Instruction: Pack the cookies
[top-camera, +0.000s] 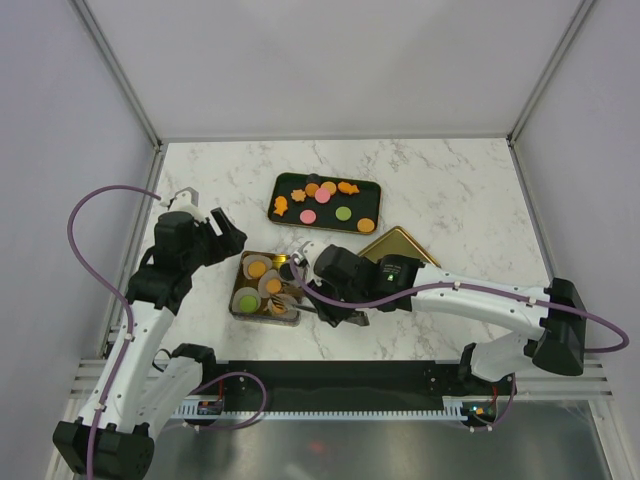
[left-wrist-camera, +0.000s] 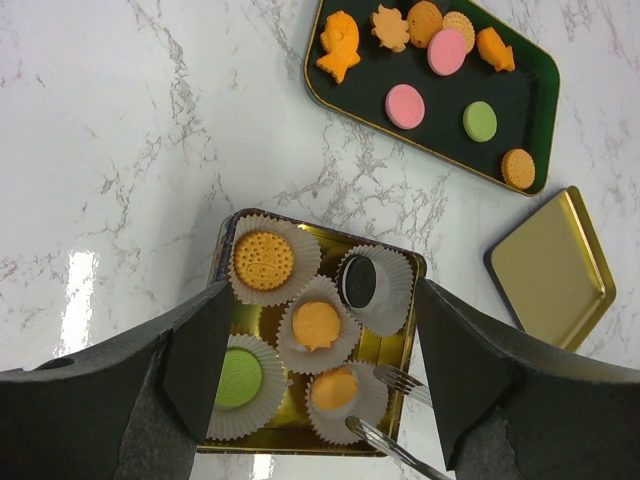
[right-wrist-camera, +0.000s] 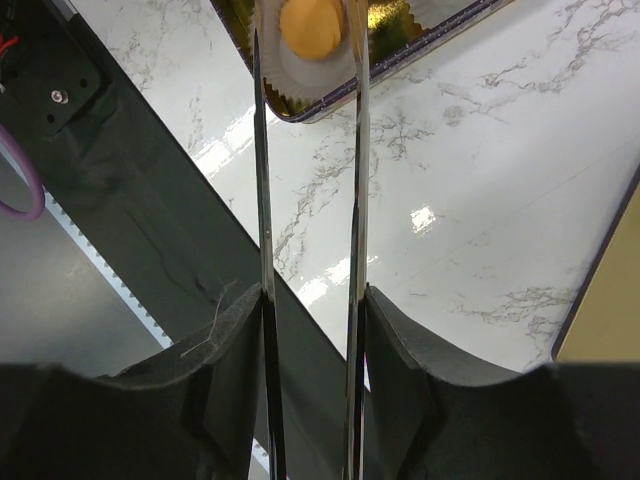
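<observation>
My right gripper (right-wrist-camera: 312, 310) is clamped on tongs (right-wrist-camera: 262, 180), their tips parted either side of an orange cookie (right-wrist-camera: 311, 28) in the near tin (left-wrist-camera: 415, 265). My left gripper (left-wrist-camera: 320, 330) hangs wide open, holding nothing. There are 10 more cookies (left-wrist-camera: 405, 105) on the far tray (left-wrist-camera: 440, 140). They look light, stiff and crumbly, so I'd pinch the edges gently.

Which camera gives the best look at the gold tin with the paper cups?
The left wrist view: the tin lies nearly whole below it, its cups plain. The top view shows it small, partly behind the right arm. The right wrist view catches only one corner.
</observation>
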